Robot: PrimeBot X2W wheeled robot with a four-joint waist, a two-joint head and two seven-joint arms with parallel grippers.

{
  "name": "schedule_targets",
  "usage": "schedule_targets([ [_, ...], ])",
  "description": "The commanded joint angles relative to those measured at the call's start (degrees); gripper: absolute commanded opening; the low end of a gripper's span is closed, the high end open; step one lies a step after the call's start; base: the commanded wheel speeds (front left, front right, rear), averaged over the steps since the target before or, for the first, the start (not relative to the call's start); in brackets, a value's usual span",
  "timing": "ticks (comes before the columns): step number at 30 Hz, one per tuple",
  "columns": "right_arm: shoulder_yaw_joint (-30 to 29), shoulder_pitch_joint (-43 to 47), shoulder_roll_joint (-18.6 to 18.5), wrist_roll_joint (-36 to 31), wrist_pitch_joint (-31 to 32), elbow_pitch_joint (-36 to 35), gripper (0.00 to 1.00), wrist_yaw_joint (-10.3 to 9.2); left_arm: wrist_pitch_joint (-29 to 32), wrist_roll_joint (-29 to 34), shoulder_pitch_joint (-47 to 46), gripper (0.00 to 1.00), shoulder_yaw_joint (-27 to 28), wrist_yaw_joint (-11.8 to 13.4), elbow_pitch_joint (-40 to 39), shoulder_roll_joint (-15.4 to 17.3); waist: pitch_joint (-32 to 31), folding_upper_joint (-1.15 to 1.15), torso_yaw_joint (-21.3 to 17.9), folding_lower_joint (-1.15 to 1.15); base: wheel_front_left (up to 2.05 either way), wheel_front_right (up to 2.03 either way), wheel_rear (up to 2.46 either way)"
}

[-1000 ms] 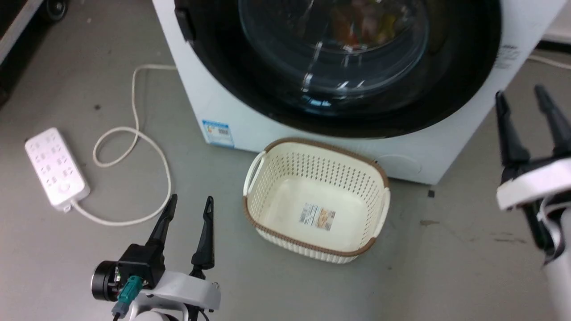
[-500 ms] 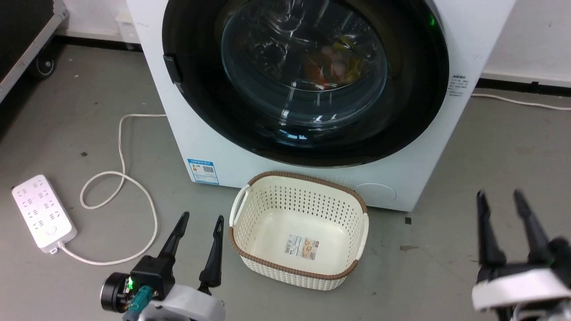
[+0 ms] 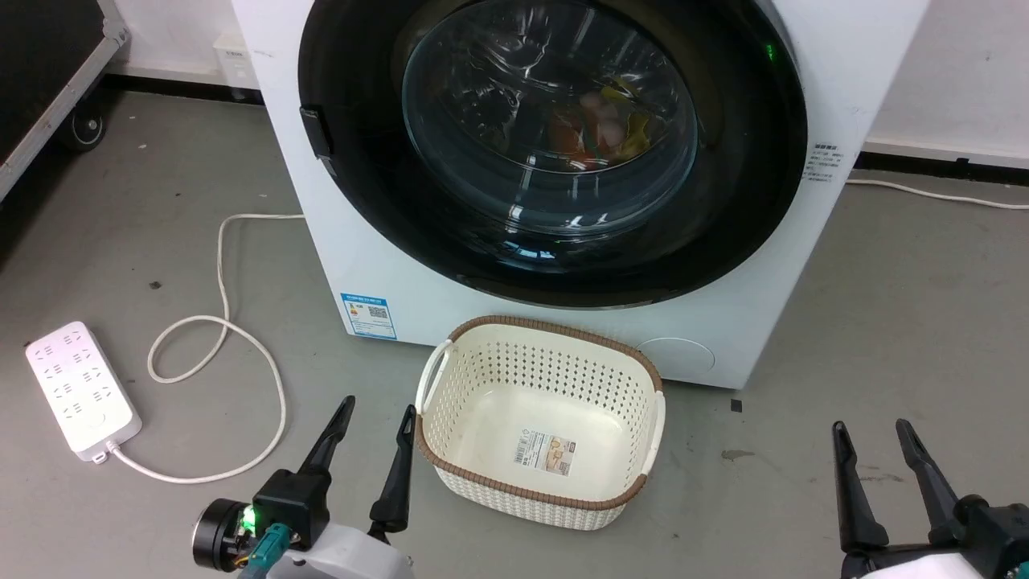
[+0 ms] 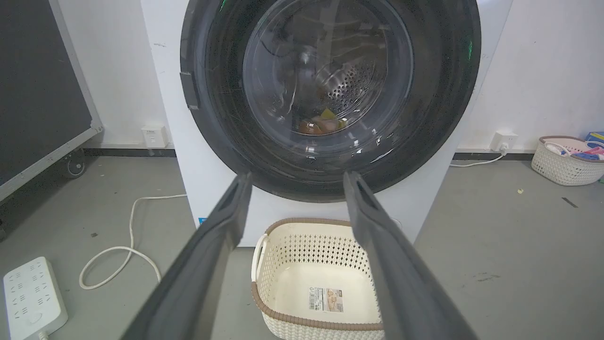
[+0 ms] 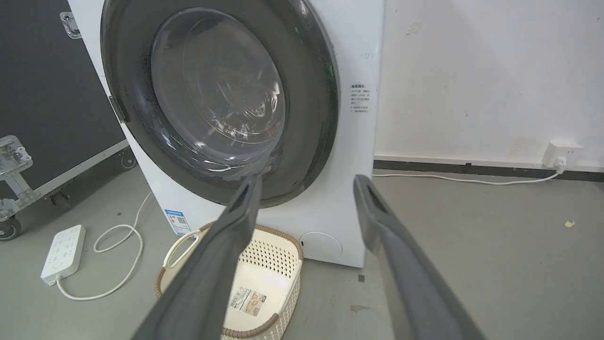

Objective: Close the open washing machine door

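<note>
The left gripper [image 3: 379, 404] stands spread, nothing between its long, dark, tapering fingers [image 4: 207, 264]. They point up toward the machine [image 3: 362, 241], above the floor [image 3: 161, 515] just left of the basket [image 3: 555, 326]. The right gripper [image 3: 871, 425] is spread and empty too, well right of the basket over bare floor.

In both wrist views the door shows beyond the fingers. It sits on the machine's front, facing the robot and lying flat against the white panel as far as these views show. It is round, so it has no long axis. Its wide rim is glossy black plastic around a clear glass bowl [image 3: 547, 121], and a small black latch tab [image 3: 316, 133] sits on its left edge. Coloured laundry [image 3: 603, 129] shows through the glass, and a perforated steel drum [image 4: 351, 87] behind it.

A blue-and-white sticker [image 3: 368, 310] at the panel's lower left and small print [image 3: 824, 165] at its right are too small to read.

The basket is cream perforated plastic with a brown woven-look rim and a printed label [image 3: 547, 450] on its bottom. It stands just before the machine. To the left lie a white power strip [image 3: 76, 386] and its looped cord [image 3: 225, 322].
</note>
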Motion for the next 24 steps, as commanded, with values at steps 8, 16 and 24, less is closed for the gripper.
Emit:
schedule_targets([
  [8, -0.4, 0.3, 0.3, 1.7, -0.5, 0.5, 1.0, -0.04, -0.1, 0.0, 1.0, 1.0, -0.4, 0.2, -0.1, 0.7, 0.2, 0.0, 0.2, 0.0, 0.0, 0.0, 0.0],
  [16, -0.1, -0.2, 0.0, 1.1, 0.2, 0.4, 0.0, 0.0, 0.4, 0.2, 0.3, 0.0, 0.0, 0.1, -0.3, 0.1, 0.2, 0.0, 0.1, 0.0, 0.0, 0.0, 0.0],
  [24, 0.2, -0.6, 0.0, 0.5, 1.0, 0.3, 0.0, 0.0, 1.3, 0.7, 0.5, 0.0, 0.7, 0.4, -1.0, -0.2, 0.1, 0.0, -0.2, 0.0, 0.0, 0.0, 0.0],
])
